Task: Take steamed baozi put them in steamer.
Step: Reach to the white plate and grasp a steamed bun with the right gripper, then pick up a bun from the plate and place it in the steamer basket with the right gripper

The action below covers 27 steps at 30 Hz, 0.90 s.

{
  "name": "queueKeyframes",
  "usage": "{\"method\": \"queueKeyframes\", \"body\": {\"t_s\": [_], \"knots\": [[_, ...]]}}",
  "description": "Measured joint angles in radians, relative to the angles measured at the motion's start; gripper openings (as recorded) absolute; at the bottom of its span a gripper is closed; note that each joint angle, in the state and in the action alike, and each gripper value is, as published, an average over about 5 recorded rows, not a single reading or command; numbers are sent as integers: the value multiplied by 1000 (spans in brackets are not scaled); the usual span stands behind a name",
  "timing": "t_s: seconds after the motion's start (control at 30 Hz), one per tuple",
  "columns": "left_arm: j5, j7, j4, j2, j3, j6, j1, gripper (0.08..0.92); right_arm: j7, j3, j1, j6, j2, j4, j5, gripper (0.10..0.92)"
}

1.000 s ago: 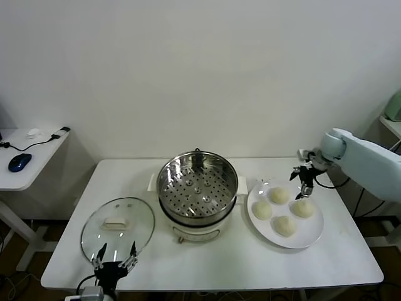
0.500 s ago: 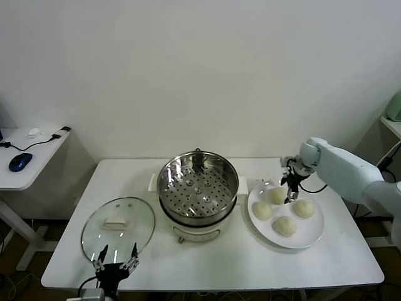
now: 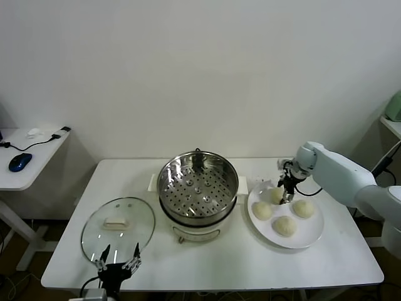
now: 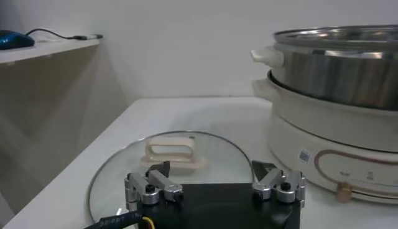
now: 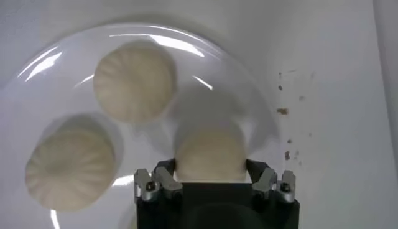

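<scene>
The right gripper [image 5: 216, 182] straddles the rear baozi [image 5: 210, 154] on the white plate [image 5: 261, 118], one finger either side, jaws part-way in and not visibly pressing the dough. A good grasp closes gently, centred on the bun's widest part, then lifts straight up clear of the other baozi [image 5: 132, 84] before crossing to the empty steamer [image 3: 197, 187] off to its left. The left gripper [image 4: 216, 186] waits wide open over the glass lid [image 4: 171, 163] on the bench

Four domed cream baozi [image 3: 284, 226] lie beside the empty steel steamer [image 3: 197, 188].
</scene>
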<state>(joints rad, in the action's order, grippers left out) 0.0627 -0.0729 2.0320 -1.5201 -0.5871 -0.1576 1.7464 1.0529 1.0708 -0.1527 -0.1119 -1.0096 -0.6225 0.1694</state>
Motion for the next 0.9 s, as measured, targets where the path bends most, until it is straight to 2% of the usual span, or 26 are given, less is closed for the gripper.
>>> {"method": "queueKeyframes", "body": {"t_s": [0.47,0.73,0.9], "knots": [[-8,-2,37,-8,10,-18,17,823,65,229,-325,40,23,-222,166,712],[-5,-3,47,-2,17,-28,9,823,94,363,-593,172,-71,-434,222,712],[-4,-2,52,0,19,-36,1,823,87,395,-666,286,-150,-549,179,712]]}}
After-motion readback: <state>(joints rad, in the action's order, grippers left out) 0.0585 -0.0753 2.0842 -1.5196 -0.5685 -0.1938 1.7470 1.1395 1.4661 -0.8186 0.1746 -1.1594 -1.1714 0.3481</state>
